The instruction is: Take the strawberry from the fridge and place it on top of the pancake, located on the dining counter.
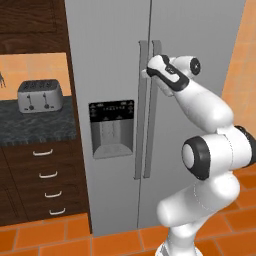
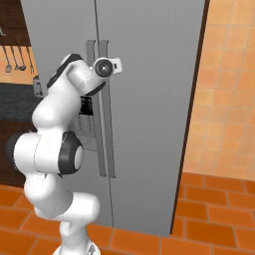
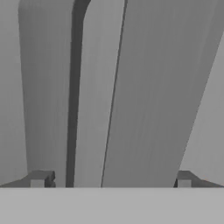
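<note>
— Where is the arm right now?

— The white robot arm rises in front of the fridge (image 1: pixel 115 75), a tall grey steel one with both doors closed. Its gripper (image 1: pixel 146 70) sits at the upper part of the two long vertical handles (image 1: pixel 145 110), right where the doors meet.

— And the fingers?

— In the hand view the two dark fingers (image 3: pixel 41 178) stand spread wide apart, one at each lower corner, with a grey handle (image 3: pixel 144 96) running up between them. Nothing is pinched between them; from the base views I cannot tell whether either one touches the steel.

— What sits around the fridge?

— On the left door, below the gripper, is the black dispenser panel (image 1: pixel 111 127). Left of the fridge a dark speckled tabletop (image 1: pixel 35 122) carries a silver toaster (image 1: pixel 39 96), with dark wood drawers (image 1: pixel 47 182) under it. An orange tiled floor (image 1: pixel 45 235) runs beneath, and from the right base view an orange tiled wall (image 2: pixel 226 84) stands just beside the fridge.

— The strawberry?

— Out of sight, with the fridge doors shut. The pancake and the dining counter lie outside these views.
</note>
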